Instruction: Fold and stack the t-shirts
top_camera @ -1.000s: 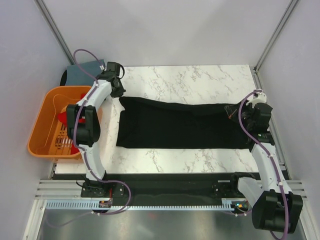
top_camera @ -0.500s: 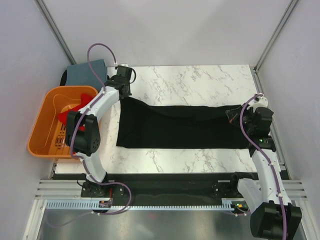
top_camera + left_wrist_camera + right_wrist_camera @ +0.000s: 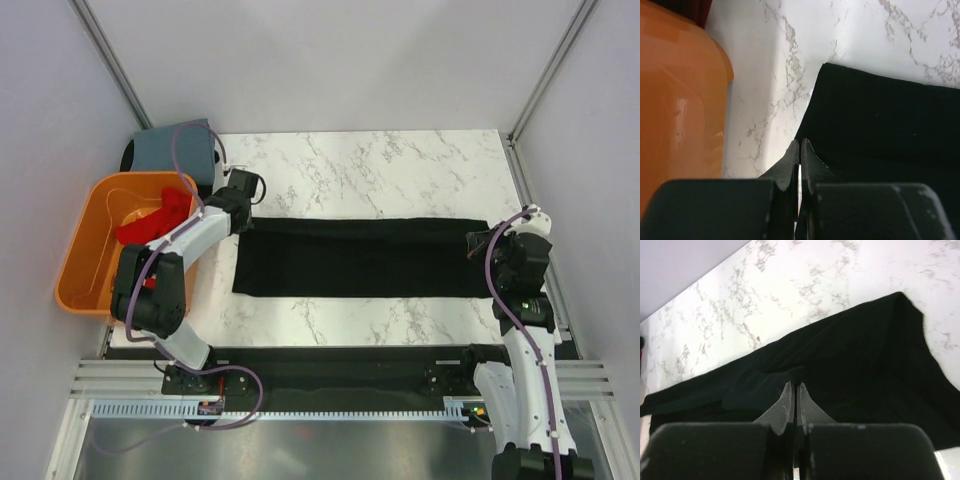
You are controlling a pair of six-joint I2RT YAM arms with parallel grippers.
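The black t-shirt (image 3: 365,258) lies as a long flat band across the marble table (image 3: 370,165). My left gripper (image 3: 243,213) sits at its far left corner, jaws shut with the cloth's edge running into the fingertips (image 3: 800,142). At the band's right end, my right gripper (image 3: 478,240) is shut on a small raised pinch of the black cloth (image 3: 794,385). The red t-shirt (image 3: 150,220) lies crumpled in the orange basket (image 3: 75,260). The blue-grey t-shirt (image 3: 165,150) rests at the back left corner.
The orange basket hangs off the table's left edge; its wall (image 3: 680,115) is close to my left gripper. Bare marble lies behind the black band and in a narrow strip in front of it. Grey walls close in both sides.
Both grippers have moved toward the near edge, drawing the black t-shirt's far edge with them. The cloth went from a wide panel to a narrower band.
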